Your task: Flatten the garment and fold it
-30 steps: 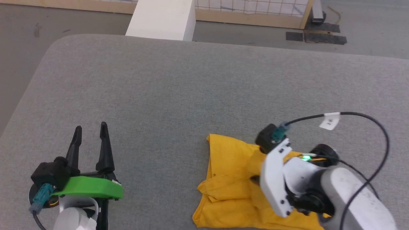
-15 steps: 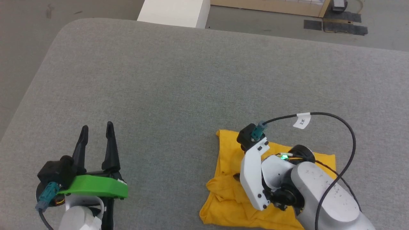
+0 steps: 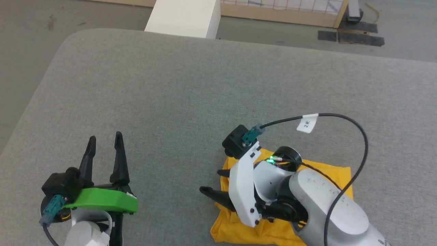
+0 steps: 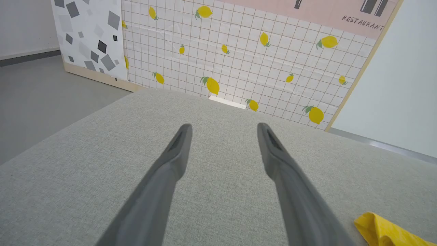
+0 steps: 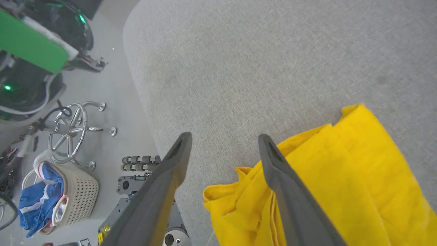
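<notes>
Mustard-yellow short-sleeved T-shirt (image 3: pixel 329 176) of plain cloth, lying bunched in rough folds on the grey fabric-covered table (image 3: pixel 170 95), close to its near edge and toward the robot's right. Plain yellow on every visible fold. Partly covered in the head view by the right arm's white and grey wrist.

Right gripper (image 3: pixel 214 182) at the shirt's left border, long dark fingers spread wide, pointing toward the robot's left, nothing clasped between them. Seen from the right wrist (image 5: pixel 224 137): one finger across the creased yellow edge (image 5: pixel 341 171), the other over the table's rounded rim; contact with the cloth impossible to tell.

Left gripper (image 3: pixel 105 136) well apart from the shirt, above bare table on the robot's left, fingers parted and empty, aimed at the far edge; bright green plastic bracket (image 3: pixel 102 203) on its wrist. From the left wrist (image 4: pixel 223 126), a yellow corner (image 4: pixel 379 229) at lower right, and a lemon-printed grid wall panel (image 4: pixel 239 51) beyond the table.

Pale woven basket (image 5: pixel 76 196) holding blue cloth, down on the floor beside the table.
</notes>
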`<state>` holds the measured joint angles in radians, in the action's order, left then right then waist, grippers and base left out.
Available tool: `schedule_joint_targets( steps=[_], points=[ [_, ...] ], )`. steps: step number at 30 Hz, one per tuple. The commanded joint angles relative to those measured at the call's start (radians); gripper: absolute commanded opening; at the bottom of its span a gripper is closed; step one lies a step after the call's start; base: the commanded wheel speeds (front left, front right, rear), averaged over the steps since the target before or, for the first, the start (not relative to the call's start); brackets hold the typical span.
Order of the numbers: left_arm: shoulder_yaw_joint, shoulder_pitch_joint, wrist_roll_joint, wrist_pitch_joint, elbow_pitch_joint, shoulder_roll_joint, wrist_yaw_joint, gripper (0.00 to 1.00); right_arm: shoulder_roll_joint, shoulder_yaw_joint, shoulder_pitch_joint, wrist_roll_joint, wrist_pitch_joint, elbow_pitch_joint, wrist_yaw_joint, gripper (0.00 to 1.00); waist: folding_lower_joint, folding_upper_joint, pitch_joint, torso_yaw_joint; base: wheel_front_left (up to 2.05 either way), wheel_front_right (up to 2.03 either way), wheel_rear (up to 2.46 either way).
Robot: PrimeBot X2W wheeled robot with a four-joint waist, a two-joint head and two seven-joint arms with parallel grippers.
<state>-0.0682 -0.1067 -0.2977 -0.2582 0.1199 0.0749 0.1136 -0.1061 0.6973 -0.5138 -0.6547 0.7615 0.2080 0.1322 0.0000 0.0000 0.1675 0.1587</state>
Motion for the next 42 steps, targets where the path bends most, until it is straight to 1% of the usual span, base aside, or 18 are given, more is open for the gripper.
schedule_joint_targets(
  steps=[1,5,10,12,15,20,23,24,28,33,37,42],
  points=[
    [-0.002,0.006,0.002,-0.004,0.001,-0.001,0.004,1.0,-0.008,-0.003,-0.016,-0.013,-0.018,-0.022,-0.002,1.0,0.0,0.0,-0.029,-0.025,0.0,0.0,0.0],
    [-0.007,0.02,0.007,-0.004,-0.002,0.002,0.003,1.0,-0.048,-0.054,-0.012,0.006,-0.109,-0.096,-0.002,1.0,0.0,0.0,-0.059,-0.058,0.0,0.0,0.0],
    [-0.016,0.035,0.022,-0.004,-0.019,0.005,-0.007,1.0,-0.099,-0.193,0.045,0.142,-0.273,-0.169,-0.002,1.0,0.0,0.0,-0.085,-0.106,0.0,0.0,0.0],
    [-0.018,0.042,0.032,-0.004,-0.026,0.006,-0.012,1.0,-0.105,-0.255,0.09,0.189,-0.316,-0.193,-0.002,1.0,0.0,0.0,-0.091,-0.122,0.0,0.0,0.0],
    [-0.017,0.052,0.051,-0.004,-0.037,0.009,-0.02,1.0,-0.11,-0.338,0.17,0.251,-0.334,-0.224,-0.002,1.0,0.0,0.0,-0.093,-0.146,0.0,0.0,0.0],
    [-0.007,0.058,0.069,-0.004,-0.042,0.004,-0.03,1.0,-0.083,-0.478,0.33,0.34,-0.299,-0.251,-0.002,1.0,0.0,0.0,-0.081,-0.169,0.0,0.0,0.0],
    [0.007,0.054,0.073,-0.004,-0.038,0.001,-0.029,1.0,-0.071,-0.529,0.406,0.406,-0.258,-0.248,-0.002,1.0,0.0,0.0,-0.069,-0.17,0.0,0.0,0.0],
    [0.01,0.051,0.073,-0.004,-0.036,0.0,-0.028,1.0,-0.057,-0.544,0.43,0.419,-0.239,-0.243,-0.002,1.0,0.0,0.0,-0.065,-0.17,0.0,0.0,0.0],
    [0.02,0.044,0.072,-0.004,-0.029,-0.004,-0.027,1.0,-0.026,-0.579,0.481,0.473,-0.18,-0.217,-0.002,1.0,0.0,0.0,-0.05,-0.163,0.0,0.0,0.0],
    [0.023,0.028,0.066,-0.004,-0.026,-0.006,-0.025,1.0,0.003,-0.602,0.488,0.522,-0.122,-0.167,-0.002,1.0,0.0,0.0,-0.017,-0.138,0.0,0.0,0.0],
    [0.024,0.015,0.064,-0.004,-0.025,-0.007,-0.023,1.0,0.02,-0.605,0.482,0.53,-0.096,-0.125,-0.002,1.0,0.0,0.0,0.006,-0.119,0.0,0.0,0.0],
    [0.018,0.013,0.06,-0.004,-0.016,-0.008,-0.022,1.0,0.025,-0.584,0.476,0.523,-0.062,-0.082,-0.002,1.0,0.0,0.0,0.017,-0.113,0.0,0.0,0.0]
  ],
)
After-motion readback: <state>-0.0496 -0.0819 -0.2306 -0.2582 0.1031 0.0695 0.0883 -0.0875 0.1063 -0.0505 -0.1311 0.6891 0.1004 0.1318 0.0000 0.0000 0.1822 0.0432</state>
